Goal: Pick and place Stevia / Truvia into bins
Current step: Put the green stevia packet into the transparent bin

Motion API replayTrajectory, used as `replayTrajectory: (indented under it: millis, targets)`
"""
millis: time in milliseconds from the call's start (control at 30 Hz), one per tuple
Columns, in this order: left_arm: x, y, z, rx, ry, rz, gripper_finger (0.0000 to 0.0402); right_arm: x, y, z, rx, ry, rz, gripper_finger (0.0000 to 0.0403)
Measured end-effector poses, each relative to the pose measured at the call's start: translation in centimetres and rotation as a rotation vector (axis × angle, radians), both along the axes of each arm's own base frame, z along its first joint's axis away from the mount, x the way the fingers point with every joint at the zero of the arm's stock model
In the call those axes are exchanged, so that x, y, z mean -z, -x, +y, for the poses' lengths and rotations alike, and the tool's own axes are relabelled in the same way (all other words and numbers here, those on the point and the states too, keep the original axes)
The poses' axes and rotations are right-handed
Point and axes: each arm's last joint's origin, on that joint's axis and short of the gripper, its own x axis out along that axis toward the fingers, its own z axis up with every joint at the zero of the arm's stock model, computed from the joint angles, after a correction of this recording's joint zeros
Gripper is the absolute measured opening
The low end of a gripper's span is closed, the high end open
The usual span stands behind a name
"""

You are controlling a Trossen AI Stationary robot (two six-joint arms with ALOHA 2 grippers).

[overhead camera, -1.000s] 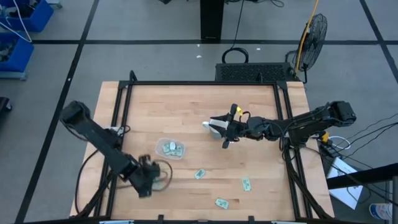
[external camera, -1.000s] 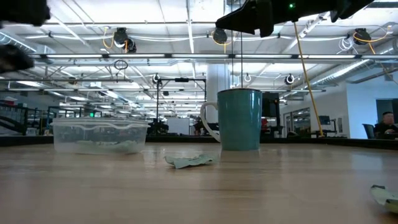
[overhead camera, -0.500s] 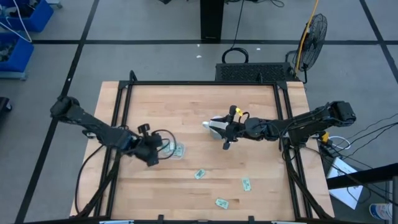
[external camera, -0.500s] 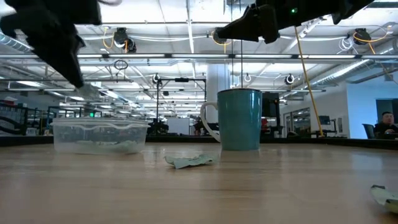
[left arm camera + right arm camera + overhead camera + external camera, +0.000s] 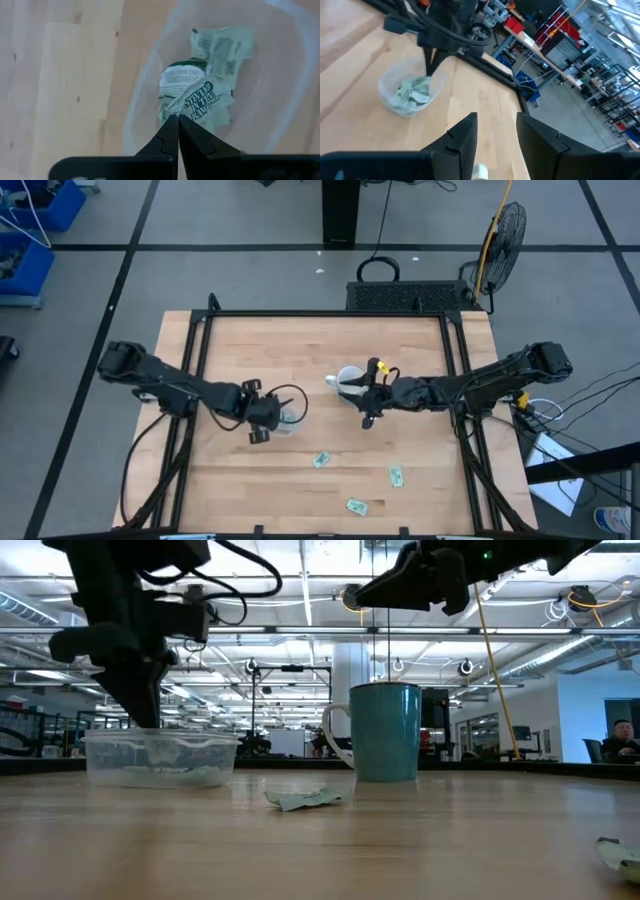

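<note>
table: i see pale matt wooden butcher-block tabletop point(image 5: 300, 350), planks smooth
bin: clear glossy plastic rounded container point(image 5: 160, 758)
packets: crumpled pale green-and-white paper sweetener packets point(image 5: 202, 97)
mug: smooth glossy teal ceramic mug point(image 5: 385, 730)
left gripper fingers point(image 5: 172, 137): matt black plastic

The bin point(image 5: 283, 418) sits left of the table's point(image 5: 320, 350) middle, with several packets point(image 5: 202, 95) piled inside it. The left gripper point(image 5: 177, 119) hangs directly over the bin, its fingers pressed together around the corner of 1 packet. The mug point(image 5: 347, 380) stands right of the bin, near the centre, and the right gripper point(image 5: 371, 402) hovers above it. 3 loose packets point(image 5: 321, 460) lie on the wood nearer the front edge, spread toward the right.
</note>
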Motion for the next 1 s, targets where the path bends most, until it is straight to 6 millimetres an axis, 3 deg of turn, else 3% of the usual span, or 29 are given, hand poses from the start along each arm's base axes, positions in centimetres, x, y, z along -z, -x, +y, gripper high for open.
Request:
replayTrajectory:
  millis: [467, 633, 767, 1000]
  targets:
    - [0.0, -0.3, 0.4, 0.037, -0.02, -0.008, 0.0075, 1.0, 0.5, 1.5, -0.042, -0.031, 0.092, 0.0132]
    - [-1.8, -1.3, 0.2, 0.065, -0.036, -0.13, 0.0078, 1.9, 1.4, 3.0, -0.059, -0.087, 0.249, 0.0132]
    - [-4.4, -2.9, 0.0, 0.129, -0.08, -0.302, 0.0079, 2.0, 2.2, 4.2, -0.042, -0.257, 0.376, 0.0132]
    - [-7.5, -5.2, -0.5, 0.245, -0.141, -0.55, 0.0079, 4.3, 4.6, 6.9, -0.073, -0.713, 0.644, 0.0132]
